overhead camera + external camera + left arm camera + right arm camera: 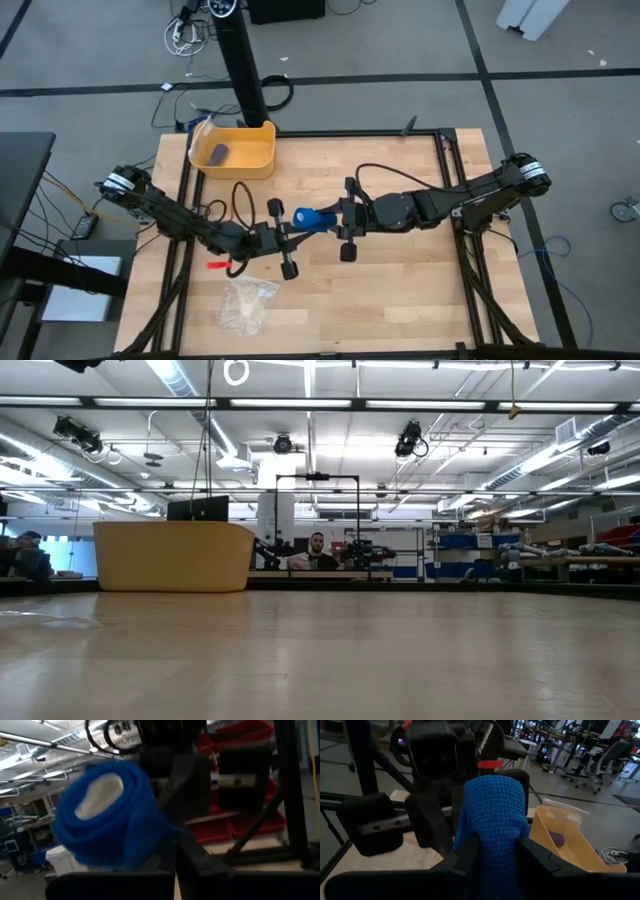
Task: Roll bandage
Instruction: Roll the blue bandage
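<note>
While held: the right gripper (325,220) has its fingers (470,851) clamped on the bandage (310,217), above mid-bench.
Left gripper (283,238): fingers apart beside the roll (not gripping).
Doing it well: keep the wrap taut; turn evenly.
Count: one bandage, one yellow bin (262,160), one plastic bag (248,303).
</note>
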Controlling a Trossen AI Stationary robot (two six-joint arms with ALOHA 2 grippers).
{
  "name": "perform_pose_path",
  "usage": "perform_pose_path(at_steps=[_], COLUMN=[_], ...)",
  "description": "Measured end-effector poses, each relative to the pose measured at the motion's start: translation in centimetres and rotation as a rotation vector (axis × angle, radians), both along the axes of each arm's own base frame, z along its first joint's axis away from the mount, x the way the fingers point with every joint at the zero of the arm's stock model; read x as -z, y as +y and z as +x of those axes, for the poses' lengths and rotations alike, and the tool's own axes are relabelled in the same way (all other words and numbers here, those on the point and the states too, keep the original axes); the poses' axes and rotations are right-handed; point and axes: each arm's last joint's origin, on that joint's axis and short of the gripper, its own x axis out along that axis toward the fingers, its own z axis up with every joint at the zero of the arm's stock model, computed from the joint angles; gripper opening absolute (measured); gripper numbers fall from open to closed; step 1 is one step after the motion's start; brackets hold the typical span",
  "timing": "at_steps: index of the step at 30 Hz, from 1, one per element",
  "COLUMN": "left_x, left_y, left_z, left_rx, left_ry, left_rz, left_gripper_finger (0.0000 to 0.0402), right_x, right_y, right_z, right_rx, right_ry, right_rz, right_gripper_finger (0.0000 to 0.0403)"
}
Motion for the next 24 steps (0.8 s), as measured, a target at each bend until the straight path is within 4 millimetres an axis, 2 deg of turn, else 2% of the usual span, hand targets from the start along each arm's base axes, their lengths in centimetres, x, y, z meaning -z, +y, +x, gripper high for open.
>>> perform_pose_path(at_steps=[12, 18, 24], left_x=[0.2, -0.8, -1.3], left_y=[0.0, -0.1, -0.4], left_z=[0.1, 0.6, 1.4], left_rx=[-0.028, -0.044, -0.073], left_ry=[0.040, 0.038, 0.133], left_rz=[0.043, 0.008, -0.030], left_gripper_finger=[0.0007, 0.0007, 0.0007], right_x=[-0.1, -0.1, 0.1], right_y=[0.0, 0.0, 0.0], right_z=[0.0, 0.0, -0.1], right_rx=[-0.005, -0.004, 0.000], right_ry=[-0.007, -0.008, 0.016], right_rz=[0.004, 0.004, -0.005], right_gripper_finger=[0.0103, 0.0103, 0.0103])
